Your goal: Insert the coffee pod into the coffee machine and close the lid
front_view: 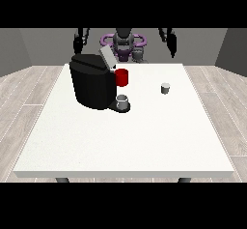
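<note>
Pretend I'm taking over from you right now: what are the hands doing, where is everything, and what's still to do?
Hands: the hand at the view's left and the hand at the view's right are both raised above the table's far edge, holding nothing.
Things: the coffee machine stands on the white table with its lid tilted open. The coffee pod sits alone on the table, off to the view's right of the machine.
Done: nothing.
Left: pick up the pod, insert it, close the lid.

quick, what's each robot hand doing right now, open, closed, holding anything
Robot hand at the view's left: raised behind the table, holding nothing; fingers cannot be told.
Robot hand at the view's right: same, holding nothing; fingers cannot be told.
</note>
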Robot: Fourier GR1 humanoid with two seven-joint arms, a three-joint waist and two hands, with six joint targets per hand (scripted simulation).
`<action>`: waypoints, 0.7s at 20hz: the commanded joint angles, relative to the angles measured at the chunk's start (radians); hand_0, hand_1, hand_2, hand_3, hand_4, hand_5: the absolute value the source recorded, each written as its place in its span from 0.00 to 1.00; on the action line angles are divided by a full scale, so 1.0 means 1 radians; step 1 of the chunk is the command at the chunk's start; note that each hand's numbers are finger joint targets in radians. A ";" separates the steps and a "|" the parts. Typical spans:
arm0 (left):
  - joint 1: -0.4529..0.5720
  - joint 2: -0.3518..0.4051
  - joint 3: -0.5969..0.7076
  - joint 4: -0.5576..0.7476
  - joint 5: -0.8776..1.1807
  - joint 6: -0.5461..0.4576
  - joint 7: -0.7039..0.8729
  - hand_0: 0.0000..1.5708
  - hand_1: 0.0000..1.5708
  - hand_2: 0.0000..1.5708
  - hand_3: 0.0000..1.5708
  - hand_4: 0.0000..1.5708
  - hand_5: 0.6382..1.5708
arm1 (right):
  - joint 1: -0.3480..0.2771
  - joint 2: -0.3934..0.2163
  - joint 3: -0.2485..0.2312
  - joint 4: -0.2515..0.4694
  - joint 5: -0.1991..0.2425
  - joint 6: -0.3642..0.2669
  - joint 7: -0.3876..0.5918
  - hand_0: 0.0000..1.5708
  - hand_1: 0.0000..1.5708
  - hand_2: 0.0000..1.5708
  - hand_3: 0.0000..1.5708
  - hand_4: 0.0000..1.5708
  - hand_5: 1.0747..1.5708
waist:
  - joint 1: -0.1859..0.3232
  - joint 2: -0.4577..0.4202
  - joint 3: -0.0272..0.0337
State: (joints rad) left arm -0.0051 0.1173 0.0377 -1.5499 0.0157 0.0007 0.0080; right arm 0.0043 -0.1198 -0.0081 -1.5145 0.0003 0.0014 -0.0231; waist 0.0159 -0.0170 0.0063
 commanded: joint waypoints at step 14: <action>-0.225 0.254 0.179 0.297 0.014 -0.178 -0.137 0.00 0.00 0.00 0.00 0.00 1.00 | -0.039 0.109 0.033 -0.116 0.004 -0.077 -0.049 0.00 0.00 0.00 0.00 0.17 1.00 | -0.171 0.096 -0.0069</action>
State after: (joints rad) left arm -0.1527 0.3173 0.1646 -1.3723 0.0147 -0.1455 -0.1436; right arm -0.0225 -0.0243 -0.0094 -1.5717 -0.0108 -0.0669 -0.1013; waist -0.1033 0.0512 0.0002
